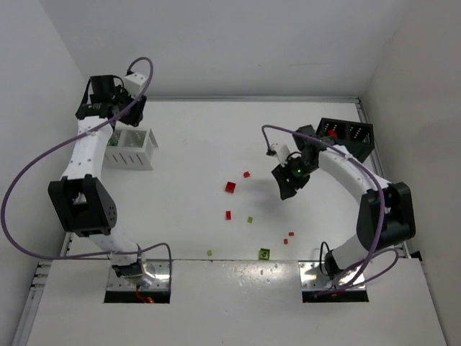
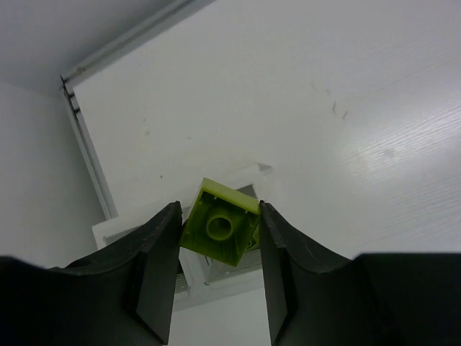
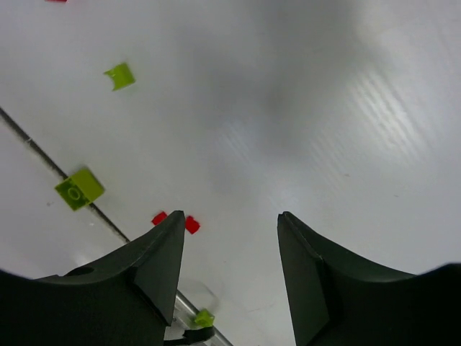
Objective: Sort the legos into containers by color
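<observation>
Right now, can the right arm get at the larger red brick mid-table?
Probably yes. The right tool is open and empty, hanging over the table a short way from the red brick, and nothing stands between them.

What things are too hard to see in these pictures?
White bin inside: top view, left arm covers part; left wrist view, the held yellow-green brick and fingers block it.
Black bin contents: top view, right arm crosses it, too small.
Loose bricks, their shapes: top view, too tiny.
</observation>
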### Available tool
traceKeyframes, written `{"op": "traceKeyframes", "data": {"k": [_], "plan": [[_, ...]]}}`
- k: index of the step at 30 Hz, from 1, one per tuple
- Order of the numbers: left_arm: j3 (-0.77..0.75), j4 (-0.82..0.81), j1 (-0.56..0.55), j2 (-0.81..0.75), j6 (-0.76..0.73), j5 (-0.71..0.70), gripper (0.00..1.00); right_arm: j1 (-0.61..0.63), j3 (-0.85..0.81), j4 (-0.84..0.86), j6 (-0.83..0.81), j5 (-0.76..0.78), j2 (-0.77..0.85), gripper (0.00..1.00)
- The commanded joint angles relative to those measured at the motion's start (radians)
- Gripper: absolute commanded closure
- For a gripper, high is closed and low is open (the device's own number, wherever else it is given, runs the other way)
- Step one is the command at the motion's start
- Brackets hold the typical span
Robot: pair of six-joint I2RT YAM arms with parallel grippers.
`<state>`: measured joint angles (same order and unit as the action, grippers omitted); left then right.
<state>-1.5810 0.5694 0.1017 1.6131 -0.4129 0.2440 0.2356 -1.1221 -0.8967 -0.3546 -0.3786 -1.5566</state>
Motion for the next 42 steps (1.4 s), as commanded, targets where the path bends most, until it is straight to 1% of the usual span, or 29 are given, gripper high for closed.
{"op": "traceKeyframes", "data": {"k": [1,2,5,9,11,16,17,22,23,25,26,27,30,32,33,37,39,42], "plan": [[-0.031,0.075,0.053,0.099,0.035,0.008,0.72,0.071,0.045,0.050,0.016,0.000,0.030,0.45],[-0.042,0.075,0.053,0.111,0.045,0.008,0.72,0.120,0.056,0.050,0.028,0.000,0.030,0.45],[-0.053,0.075,0.079,0.158,0.056,0.018,0.72,0.213,0.100,0.094,0.057,0.024,0.018,0.45],[-0.053,0.075,0.089,0.194,0.065,0.018,0.72,0.296,0.123,0.180,0.101,0.101,-0.006,0.44],[-0.053,0.075,0.098,0.194,0.065,0.018,0.72,0.320,0.102,0.202,0.114,0.135,-0.036,0.44],[-0.033,0.066,0.118,0.194,0.065,0.018,0.70,0.366,0.004,0.255,0.163,0.204,-0.114,0.40],[-0.019,0.066,0.127,0.194,0.065,0.018,0.65,0.366,-0.010,0.280,0.183,0.214,-0.125,0.40],[0.047,0.066,0.164,0.160,0.046,0.028,0.53,0.375,-0.168,0.291,0.253,0.215,-0.236,0.36],[0.056,0.066,0.173,0.160,0.037,0.037,0.48,0.375,-0.207,0.291,0.262,0.214,-0.250,0.34],[0.069,0.066,0.173,0.139,0.026,0.037,0.44,0.375,-0.244,0.305,0.278,0.214,-0.273,0.27],[0.069,0.076,0.184,0.139,0.017,0.049,0.39,0.375,-0.281,0.315,0.290,0.214,-0.296,0.26],[0.069,0.076,0.193,0.127,0.017,0.072,0.38,0.375,-0.301,0.315,0.290,0.214,-0.309,0.26],[0.069,0.076,0.202,0.090,0.017,0.132,0.36,0.386,-0.355,0.324,0.299,0.224,-0.354,0.25],[0.059,0.076,0.211,0.047,0.017,0.175,0.33,0.406,-0.380,0.324,0.280,0.237,-0.376,0.25],[0.050,0.076,0.211,0.030,0.031,0.192,0.33,0.406,-0.380,0.324,0.279,0.237,-0.385,0.25],[-0.008,0.076,0.211,-0.053,0.080,0.334,0.32,0.444,-0.390,0.334,0.256,0.248,-0.416,0.25],[-0.034,0.076,0.211,-0.082,0.121,0.365,0.32,0.470,-0.390,0.344,0.235,0.262,-0.439,0.25],[-0.065,0.076,0.211,-0.139,0.144,0.386,0.30,0.493,-0.390,0.344,0.226,0.290,-0.483,0.25]]}}
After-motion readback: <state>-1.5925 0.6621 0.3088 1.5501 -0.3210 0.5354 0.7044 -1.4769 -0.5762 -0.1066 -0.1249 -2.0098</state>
